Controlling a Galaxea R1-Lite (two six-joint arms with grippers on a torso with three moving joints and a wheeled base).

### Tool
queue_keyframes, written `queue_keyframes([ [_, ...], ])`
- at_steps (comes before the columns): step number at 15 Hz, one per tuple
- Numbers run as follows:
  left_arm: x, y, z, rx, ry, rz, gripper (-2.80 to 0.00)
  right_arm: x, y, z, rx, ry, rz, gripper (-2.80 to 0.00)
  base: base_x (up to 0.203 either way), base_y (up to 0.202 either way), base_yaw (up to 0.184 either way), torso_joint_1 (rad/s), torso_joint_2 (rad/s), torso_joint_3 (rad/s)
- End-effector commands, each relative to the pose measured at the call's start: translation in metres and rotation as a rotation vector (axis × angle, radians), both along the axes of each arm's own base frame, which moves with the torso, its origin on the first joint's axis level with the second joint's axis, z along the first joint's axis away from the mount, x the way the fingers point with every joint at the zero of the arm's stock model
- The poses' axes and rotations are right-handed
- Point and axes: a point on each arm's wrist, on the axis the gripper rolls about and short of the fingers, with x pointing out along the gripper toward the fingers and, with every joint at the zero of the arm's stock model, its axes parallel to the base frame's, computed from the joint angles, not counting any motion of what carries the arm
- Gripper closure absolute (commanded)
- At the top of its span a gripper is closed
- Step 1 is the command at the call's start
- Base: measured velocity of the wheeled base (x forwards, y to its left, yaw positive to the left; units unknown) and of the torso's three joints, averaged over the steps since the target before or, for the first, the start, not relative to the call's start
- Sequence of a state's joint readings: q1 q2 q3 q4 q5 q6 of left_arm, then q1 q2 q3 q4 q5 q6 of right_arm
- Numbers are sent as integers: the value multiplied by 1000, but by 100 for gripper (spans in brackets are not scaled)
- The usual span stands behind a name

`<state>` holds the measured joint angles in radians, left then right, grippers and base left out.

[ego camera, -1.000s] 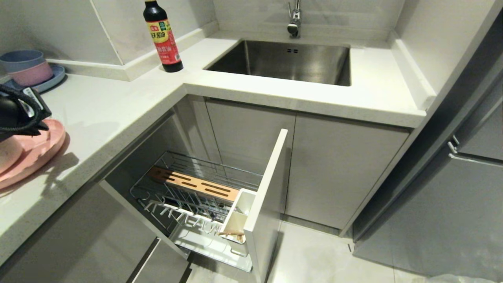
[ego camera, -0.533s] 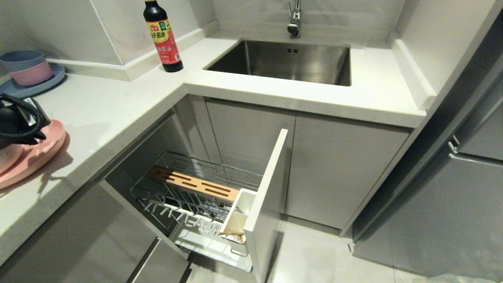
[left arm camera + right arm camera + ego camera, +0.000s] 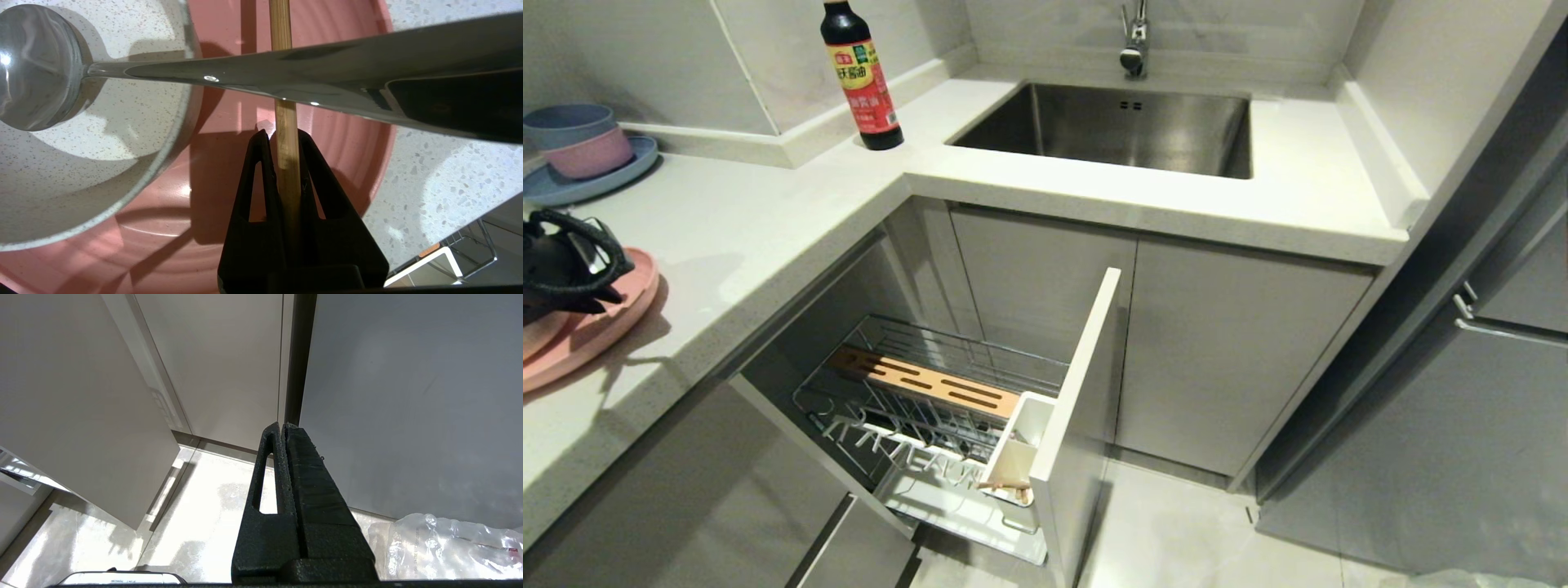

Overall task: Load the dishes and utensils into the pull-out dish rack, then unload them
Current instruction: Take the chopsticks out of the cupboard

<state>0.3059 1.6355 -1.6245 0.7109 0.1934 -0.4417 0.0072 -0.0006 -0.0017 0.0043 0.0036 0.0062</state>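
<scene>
My left gripper [image 3: 282,132] is shut on the light wooden chopsticks [image 3: 280,24], just over the pale-pink plate [image 3: 347,134] on the counter. The cream bowl [image 3: 122,163] sits on that plate, and the silver spoon [image 3: 245,75] has its head in the bowl while its handle crosses over the chopsticks. In the head view only the left wrist [image 3: 568,261] shows, at the far left above the plate [image 3: 613,322]. The pull-out dish rack [image 3: 931,400] stands open below the counter, with its white utensil cup [image 3: 1017,449] at the front. My right gripper [image 3: 282,425] is shut and empty, low beside cabinet fronts.
A soy sauce bottle [image 3: 860,77] stands at the counter's corner, beside the steel sink [image 3: 1111,126]. Blue and pink stacked bowls [image 3: 576,143] rest on a blue plate at the back left. The rack's grey cabinet front [image 3: 1078,408] juts into the floor space. A clear plastic bag [image 3: 449,543] lies near the right gripper.
My left wrist has sunk a little towards the pink plate. The right arm and the rack have stayed still.
</scene>
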Motion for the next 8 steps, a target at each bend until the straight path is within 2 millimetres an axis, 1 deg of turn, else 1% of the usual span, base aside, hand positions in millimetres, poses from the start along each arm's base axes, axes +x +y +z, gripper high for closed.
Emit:
queue_keyframes([
  [1, 2, 2, -2, -5, 10, 7, 0, 0, 0, 0, 0, 1, 1, 0, 0, 0, 0, 0, 0, 0],
  [8, 0, 2, -3, -5, 13, 10, 0, 0, 0, 0, 0, 2, 1, 0, 0, 0, 0, 0, 0, 0],
])
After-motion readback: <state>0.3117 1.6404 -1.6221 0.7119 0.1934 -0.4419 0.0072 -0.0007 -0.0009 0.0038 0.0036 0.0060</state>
